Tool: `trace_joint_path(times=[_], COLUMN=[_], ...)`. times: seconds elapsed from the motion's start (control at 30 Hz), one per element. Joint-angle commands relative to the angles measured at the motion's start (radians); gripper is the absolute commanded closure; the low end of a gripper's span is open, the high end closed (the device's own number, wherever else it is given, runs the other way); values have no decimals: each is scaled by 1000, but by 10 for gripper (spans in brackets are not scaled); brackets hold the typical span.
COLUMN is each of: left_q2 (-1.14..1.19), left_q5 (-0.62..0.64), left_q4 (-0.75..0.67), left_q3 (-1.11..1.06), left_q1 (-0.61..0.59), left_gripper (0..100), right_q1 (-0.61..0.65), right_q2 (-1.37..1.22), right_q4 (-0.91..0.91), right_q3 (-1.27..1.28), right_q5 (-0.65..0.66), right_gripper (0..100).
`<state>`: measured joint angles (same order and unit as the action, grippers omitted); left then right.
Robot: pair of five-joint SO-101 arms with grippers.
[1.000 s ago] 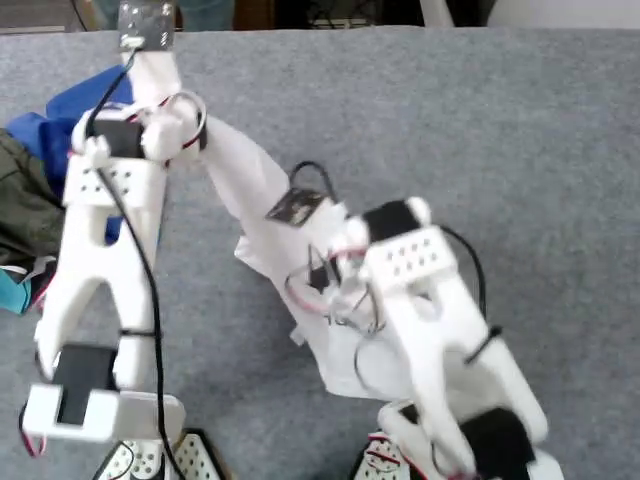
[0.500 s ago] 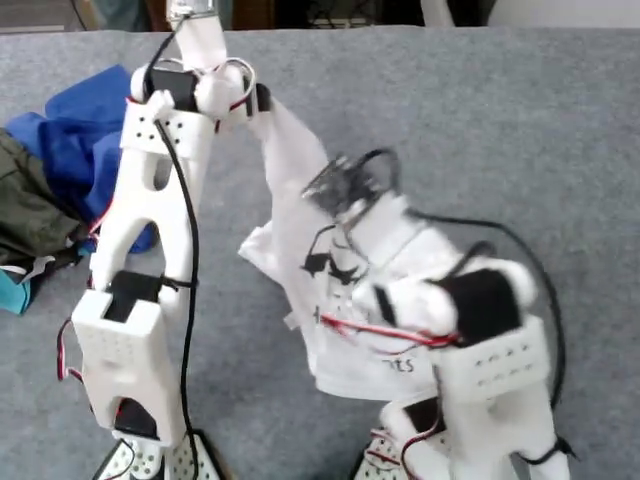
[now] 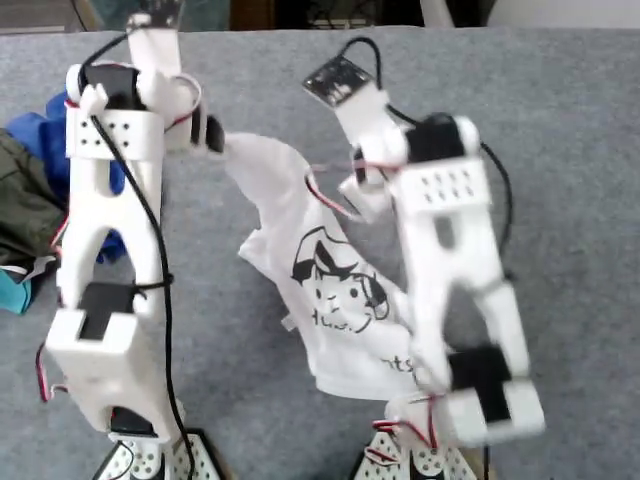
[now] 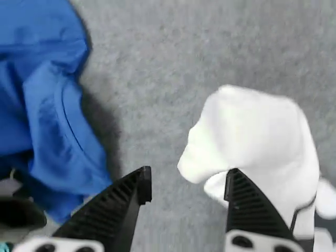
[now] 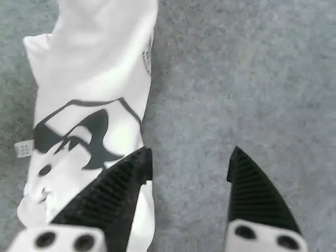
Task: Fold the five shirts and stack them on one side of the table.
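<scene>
Left end effector and right end effector, jaws apart, empty, beside white shirt

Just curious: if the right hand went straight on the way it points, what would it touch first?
The right hand would probably meet the gray table, just beside the white shirt.

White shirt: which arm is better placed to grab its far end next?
Left, probably. The left gripper is open, with the bunched end of the white shirt beside one of its fingers; the right gripper is open mostly over bare table beside the shirt.
</scene>
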<state>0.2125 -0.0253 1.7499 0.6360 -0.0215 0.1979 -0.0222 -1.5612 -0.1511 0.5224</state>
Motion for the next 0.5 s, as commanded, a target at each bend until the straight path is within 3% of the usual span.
trace_joint_path(times=[0.0, 0.13, 0.33, 0.47], left_q2=[-190, -345, -563, -661], left_q5=[-26, -35, -55, -55], left_q4=[-51, -203, -391, -482], left_q3=[-251, -562, -954, -1092], left_q1=[-13, -48, -113, -170], left_gripper=[758, 755, 754, 754], right_q1=[58, 181, 264, 267], right_q2=[-216, -404, -653, -776], right_q4=[-23, -120, -127, -104], right_q3=[-205, -377, -496, -561], right_q5=[51, 149, 169, 158], right_gripper=[762, 765, 767, 915])
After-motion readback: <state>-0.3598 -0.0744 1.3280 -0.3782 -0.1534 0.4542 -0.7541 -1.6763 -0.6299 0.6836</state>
